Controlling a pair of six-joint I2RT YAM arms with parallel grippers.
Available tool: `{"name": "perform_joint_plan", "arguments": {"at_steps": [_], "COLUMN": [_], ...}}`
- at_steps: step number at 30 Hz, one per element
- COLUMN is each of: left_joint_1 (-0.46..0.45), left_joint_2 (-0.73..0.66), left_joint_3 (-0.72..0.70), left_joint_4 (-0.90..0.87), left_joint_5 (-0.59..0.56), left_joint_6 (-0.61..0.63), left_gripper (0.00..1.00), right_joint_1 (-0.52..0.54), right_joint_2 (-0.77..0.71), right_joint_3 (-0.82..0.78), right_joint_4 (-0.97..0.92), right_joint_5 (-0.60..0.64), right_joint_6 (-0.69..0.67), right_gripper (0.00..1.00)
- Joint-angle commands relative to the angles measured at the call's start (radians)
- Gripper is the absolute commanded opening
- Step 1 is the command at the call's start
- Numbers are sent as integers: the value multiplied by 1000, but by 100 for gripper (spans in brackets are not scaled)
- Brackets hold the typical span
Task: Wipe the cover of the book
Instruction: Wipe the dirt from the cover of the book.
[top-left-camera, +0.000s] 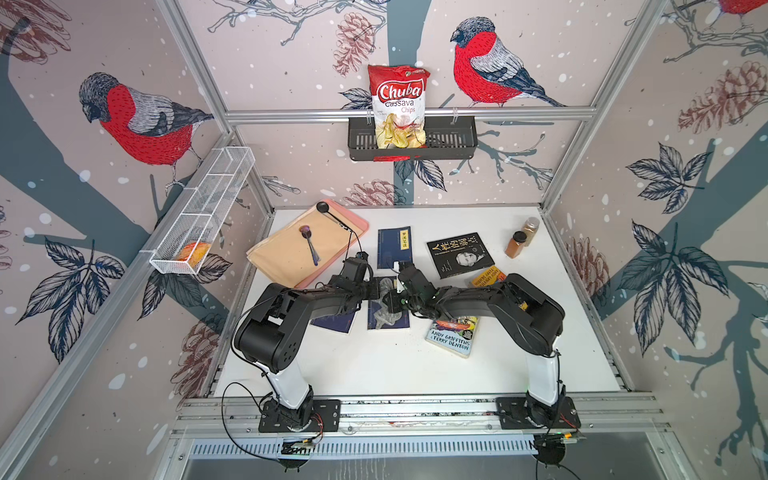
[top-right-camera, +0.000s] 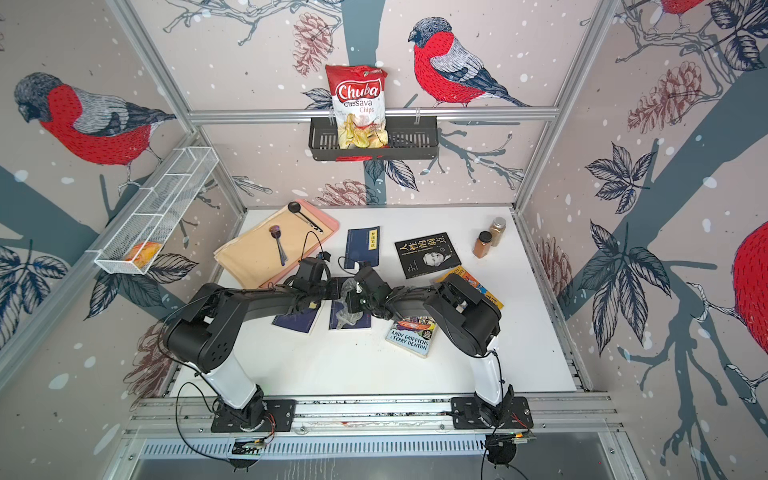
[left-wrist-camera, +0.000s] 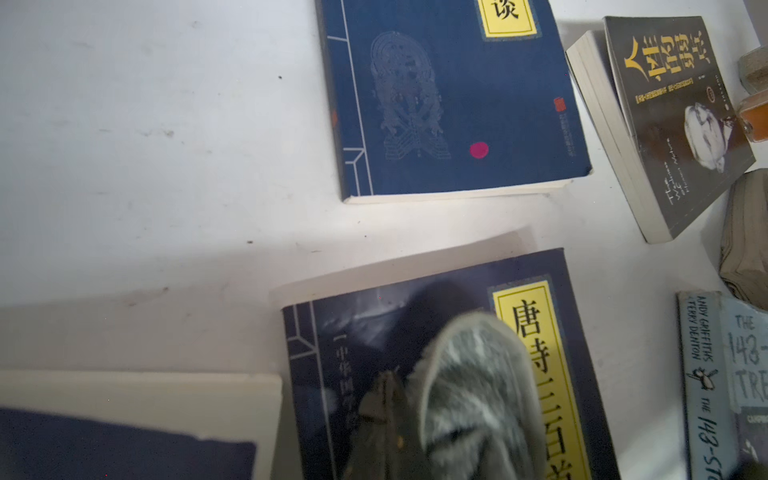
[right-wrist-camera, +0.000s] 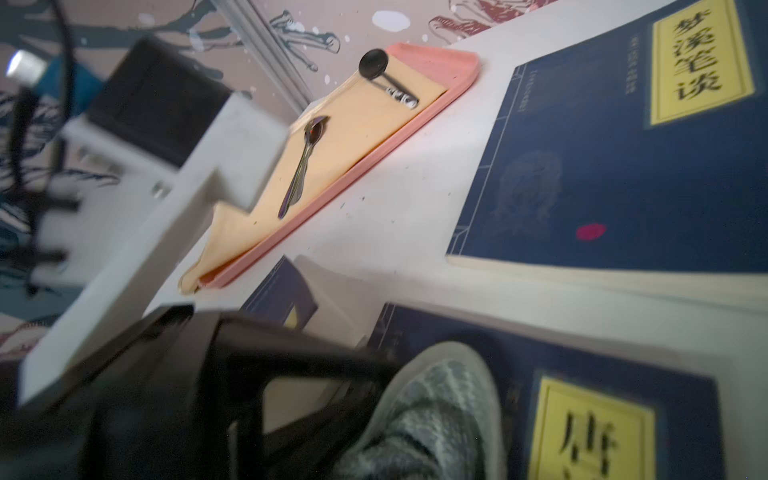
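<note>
The book (top-left-camera: 388, 322) is dark blue with a yellow title label and lies flat mid-table, under both wrists; both top views show it (top-right-camera: 351, 322). A grey striped cloth (left-wrist-camera: 473, 382) lies bunched on its cover (left-wrist-camera: 353, 324). My right gripper (top-left-camera: 395, 300) is shut on the cloth (right-wrist-camera: 436, 407), and the fabric hides its fingertips. My left gripper (left-wrist-camera: 386, 399) is shut with nothing in it, its tips low over the cover right beside the cloth. The black body of the left gripper (right-wrist-camera: 249, 395) fills the near corner of the right wrist view.
Several other books lie around: a blue one (top-left-camera: 394, 245) behind, a black one (top-left-camera: 459, 253), a pale "Andy Griffiths" one (top-left-camera: 453, 334), a blue one (top-left-camera: 334, 324) under the left arm. A pink tray (top-left-camera: 357, 226) holds spoons. Two spice jars (top-left-camera: 515, 244) stand back right.
</note>
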Motion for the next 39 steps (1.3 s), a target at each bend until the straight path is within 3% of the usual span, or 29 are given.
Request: {"name": "perform_joint_plan", "arguments": {"at_steps": [1, 6, 12, 17, 24, 29, 39], "left_joint_1": [4, 4, 4, 4, 4, 2, 2], "left_joint_2": [10, 9, 3, -5, -3, -8, -8], "left_joint_3": [-18, -16, -21, -22, -34, -38, -35], "left_joint_4": [-133, -130, -131, -136, -125, -122, -127], "left_joint_5": [-5, 0, 1, -4, 6, 18, 15], "left_joint_6": [9, 3, -8, -2, -3, -12, -13], "left_gripper": [0, 0, 0, 0, 0, 0, 0], "right_joint_1": [-52, -42, 46, 85, -44, -94, 62], "right_joint_2": [66, 100, -34, -113, 16, 80, -73], "right_joint_3": [51, 114, -42, -162, -61, 52, -135], "right_joint_4": [-49, -94, -112, -69, 8, -38, -65], "right_joint_5": [-10, -32, 14, -22, -67, -86, -73], "right_joint_6": [21, -7, -49, -22, 2, -15, -61], "right_gripper": [0, 0, 0, 0, 0, 0, 0]}}
